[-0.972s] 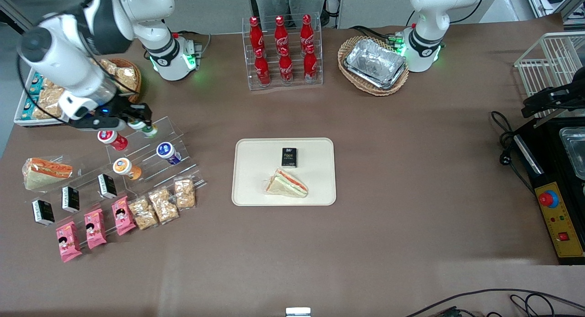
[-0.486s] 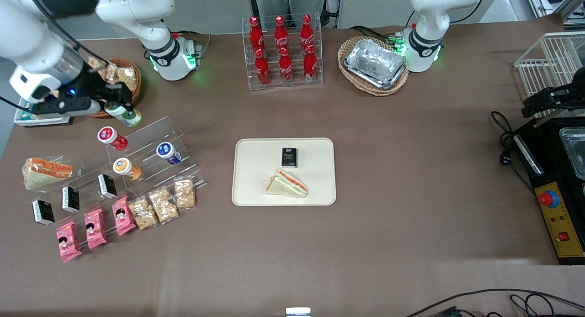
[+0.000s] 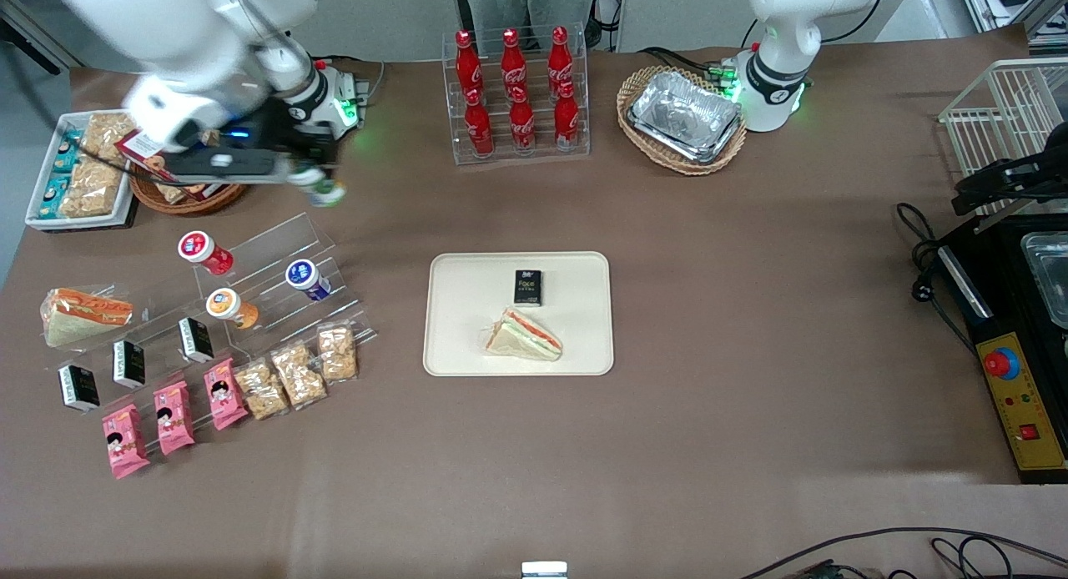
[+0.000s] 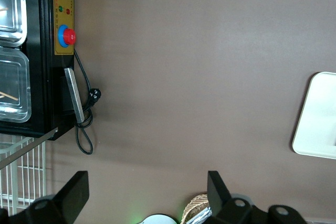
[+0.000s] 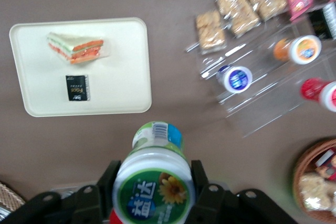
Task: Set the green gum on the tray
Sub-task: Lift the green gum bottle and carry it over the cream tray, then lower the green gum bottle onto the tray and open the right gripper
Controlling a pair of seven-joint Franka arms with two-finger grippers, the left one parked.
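green gum (image 5: 153,182) is pinched between the fingers of the gripper (image 3: 315,183), lifted above the brown table (image 3: 709,312), farther from the front camera than the cream tray (image 3: 467,312) and apart from it.

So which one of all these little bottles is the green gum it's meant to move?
Start at the clear stepped rack holding small bottles, toward the working arm's end of the table. Above the table, just farther from the front camera than that rack, the gripper has its jaws closed on the green gum. Its lid is green, while the bottles on the rack have red, orange and blue ones.
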